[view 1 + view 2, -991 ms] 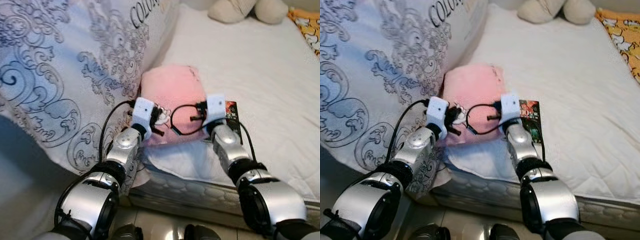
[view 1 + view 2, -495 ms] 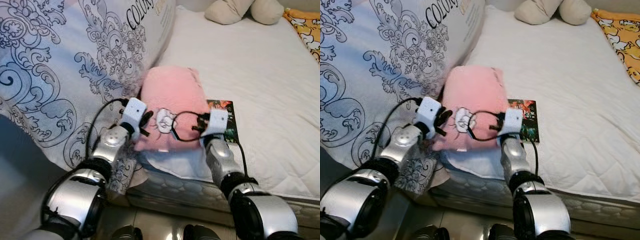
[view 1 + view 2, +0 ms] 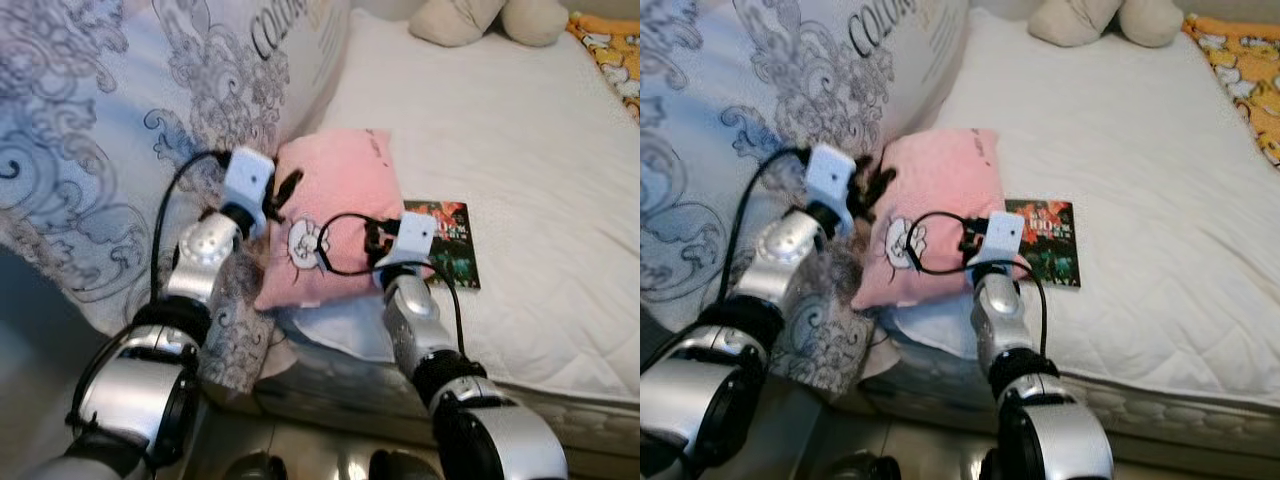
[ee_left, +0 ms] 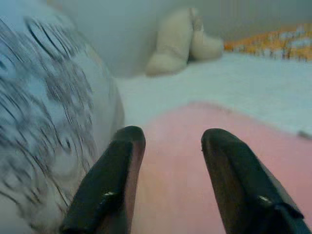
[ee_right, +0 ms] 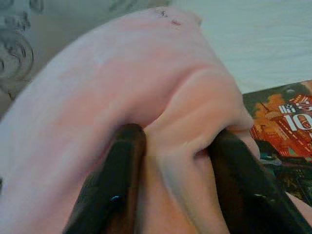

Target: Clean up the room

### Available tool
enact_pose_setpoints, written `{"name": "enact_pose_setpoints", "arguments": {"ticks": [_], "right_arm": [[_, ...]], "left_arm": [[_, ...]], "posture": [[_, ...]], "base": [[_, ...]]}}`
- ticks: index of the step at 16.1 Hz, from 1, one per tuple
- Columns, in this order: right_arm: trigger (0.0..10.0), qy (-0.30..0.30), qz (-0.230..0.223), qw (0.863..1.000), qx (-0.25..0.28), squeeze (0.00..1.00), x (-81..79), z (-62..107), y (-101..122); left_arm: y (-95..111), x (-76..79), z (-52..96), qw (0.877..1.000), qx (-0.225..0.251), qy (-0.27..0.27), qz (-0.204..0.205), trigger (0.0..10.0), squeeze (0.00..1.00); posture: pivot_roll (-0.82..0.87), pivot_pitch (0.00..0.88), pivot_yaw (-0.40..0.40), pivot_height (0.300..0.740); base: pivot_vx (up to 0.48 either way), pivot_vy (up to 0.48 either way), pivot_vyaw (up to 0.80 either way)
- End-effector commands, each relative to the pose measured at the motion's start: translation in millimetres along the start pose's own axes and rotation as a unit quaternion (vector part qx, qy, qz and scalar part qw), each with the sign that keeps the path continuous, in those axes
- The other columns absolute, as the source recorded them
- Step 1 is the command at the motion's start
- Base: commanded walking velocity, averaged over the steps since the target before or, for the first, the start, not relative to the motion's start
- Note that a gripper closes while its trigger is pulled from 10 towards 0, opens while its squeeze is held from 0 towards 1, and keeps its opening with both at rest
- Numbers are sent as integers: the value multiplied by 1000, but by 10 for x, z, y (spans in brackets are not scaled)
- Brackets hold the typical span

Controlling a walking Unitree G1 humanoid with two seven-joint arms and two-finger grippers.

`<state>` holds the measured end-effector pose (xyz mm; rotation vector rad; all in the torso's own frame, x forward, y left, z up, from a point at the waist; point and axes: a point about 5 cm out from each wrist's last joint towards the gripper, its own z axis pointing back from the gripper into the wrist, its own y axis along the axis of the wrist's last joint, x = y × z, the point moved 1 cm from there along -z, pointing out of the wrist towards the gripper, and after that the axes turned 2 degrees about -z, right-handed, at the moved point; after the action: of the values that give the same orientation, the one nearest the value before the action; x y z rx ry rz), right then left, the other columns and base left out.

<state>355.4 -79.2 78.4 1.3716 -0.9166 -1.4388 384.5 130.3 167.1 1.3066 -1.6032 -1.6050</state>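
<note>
1. Locate the soft pink plush cushion with a small white cartoon patch (image 3: 335,215). It lies on the mattress near the front edge of the bed, beside the large quilt on the robot's left.
2. Check the right tool (image 5: 170,161). Its two black fingers are pinched on a fold of the pink cushion's fabric, at the cushion's right lower corner.
3. Check the left tool (image 4: 168,146). Its fingers stand apart with nothing between them, poised at the cushion's upper left edge; contact with the plush cannot be confirmed.
4. Note the dark paperback book with an orange-and-red cover (image 3: 448,255). It lies flat on the mattress, just beside the cushion on the robot's right, and has not been picked up.
5. Judge progress as early. The cushion is gripped but still lying on the bed; the book and the bunched bedding remain to be dealt with.
6. Inspect the surface. The white quilted mattress cover (image 3: 520,150) is soft and will yield under load.
7. Survey the surroundings. A bulky white quilt printed with grey-blue scrollwork (image 3: 110,130) is heaped on the left. A cream plush toy (image 3: 490,20) sits at the far end, and an orange patterned cloth (image 3: 610,45) lies at the far right corner.
</note>
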Motion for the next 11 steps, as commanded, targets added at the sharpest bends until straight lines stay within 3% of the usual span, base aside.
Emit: {"name": "enact_pose_setpoints", "arguments": {"ticks": [1,2,4,7,9,10,11], "right_arm": [[10000,27,-52,998,-24,1000,-300,52,-125],[10000,27,-64,997,-31,1000,-328,67,-155],[10000,17,-120,991,-64,1000,-399,130,-276],[10000,15,-196,976,-89,1000,-459,153,-289],[10000,33,-185,981,-56,1000,-491,133,-118],[10000,50,-153,987,-10,1000,-469,129,101],[10000,52,-145,988,-3,1000,-453,132,139]], "left_arm": [[92,21,4,1000,21,-5,10,10000,831],[136,35,4,999,30,-6,13,10000,0],[346,111,-10,997,59,-5,42,10000,0],[440,237,36,995,64,-18,67,10000,0],[437,296,70,995,58,-21,76,10000,0],[423,354,111,995,46,-23,84,10000,0],[417,365,118,995,43,-23,85,10000,0]], "posture": [[-37,0,54,736],[-36,0,54,736],[-30,0,53,736],[-34,0,57,736],[-35,0,57,736],[-37,0,53,736],[-38,0,52,736]], "base": [[0,0,0],[0,0,0],[0,0,0],[0,0,0],[0,0,0],[0,0,0],[0,0,0]]}}
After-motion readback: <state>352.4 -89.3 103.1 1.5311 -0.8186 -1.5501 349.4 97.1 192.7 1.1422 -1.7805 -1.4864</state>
